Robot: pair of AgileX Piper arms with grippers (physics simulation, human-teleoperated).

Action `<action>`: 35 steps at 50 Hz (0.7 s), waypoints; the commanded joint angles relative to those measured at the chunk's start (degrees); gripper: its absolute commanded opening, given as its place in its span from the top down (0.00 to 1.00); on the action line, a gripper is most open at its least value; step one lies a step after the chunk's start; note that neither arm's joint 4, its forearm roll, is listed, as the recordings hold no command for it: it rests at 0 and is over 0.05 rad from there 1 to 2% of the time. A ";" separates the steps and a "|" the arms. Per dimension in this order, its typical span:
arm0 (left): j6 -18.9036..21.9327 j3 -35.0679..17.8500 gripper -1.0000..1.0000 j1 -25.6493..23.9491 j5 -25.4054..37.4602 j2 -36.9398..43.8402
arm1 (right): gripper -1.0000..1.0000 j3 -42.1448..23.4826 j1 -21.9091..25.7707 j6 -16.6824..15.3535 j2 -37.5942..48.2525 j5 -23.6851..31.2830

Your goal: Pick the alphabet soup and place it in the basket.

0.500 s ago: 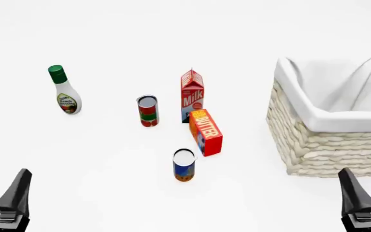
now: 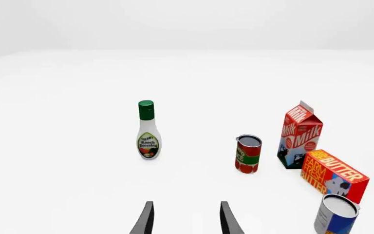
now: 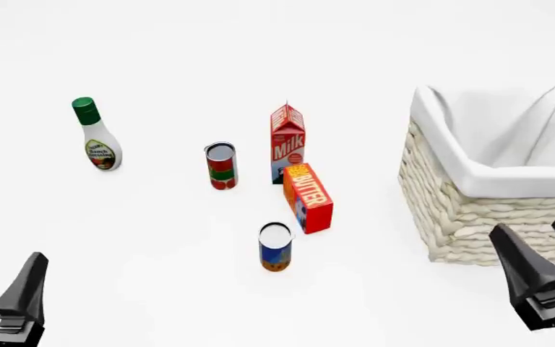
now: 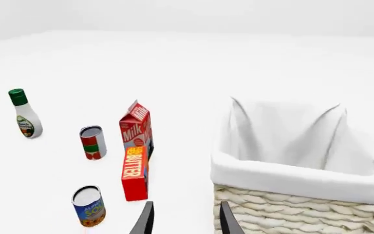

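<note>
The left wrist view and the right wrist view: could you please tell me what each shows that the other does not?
Only the left wrist view shows the left gripper, open. Only the right wrist view shows the right gripper, open, and the basket with its white lining; the left catches just a sliver of it. Both show the alphabet soup, red-and-green can, milk carton, butter box and ranch dressing bottle.

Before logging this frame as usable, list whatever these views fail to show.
- Basket floor: hidden by its own walls and lining in the front and right wrist views.
- Basket in the left wrist view: only a sliver shows at the frame edge.
- Left gripper: cut off by the front view's bottom corner.
- Soup: its base is cropped by the left wrist view's bottom edge.
- Dressing bottle: the label's small print is too small to read in any view.
</note>
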 commanded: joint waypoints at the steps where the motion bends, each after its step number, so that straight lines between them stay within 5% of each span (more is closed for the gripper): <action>1: 0.00 0.00 0.00 0.00 0.00 0.00 | 0.00 -11.56 6.88 -1.93 8.71 5.91; 10: 0.00 0.00 0.00 0.00 0.00 0.00 | 0.00 -21.34 13.45 -5.38 11.78 13.13; 16: 0.00 0.00 0.00 0.00 0.00 0.00 | 0.00 -23.27 16.39 -3.88 15.15 14.53; 18: 0.00 0.00 0.00 0.00 0.00 0.00 | 0.00 -26.64 16.20 0.41 18.03 16.23; 22: 0.00 0.00 0.00 0.00 0.00 0.00 | 0.00 -30.14 17.13 -0.42 21.41 17.43; 24: 0.00 0.00 0.00 0.00 0.00 0.00 | 0.00 -32.96 17.41 2.59 24.26 19.23; 27: 0.00 0.00 0.00 0.00 0.00 0.00 | 0.00 -35.13 18.13 1.84 25.62 20.70; 35: 0.00 0.00 0.00 0.00 0.00 0.00 | 0.00 -41.84 20.23 7.02 31.76 24.05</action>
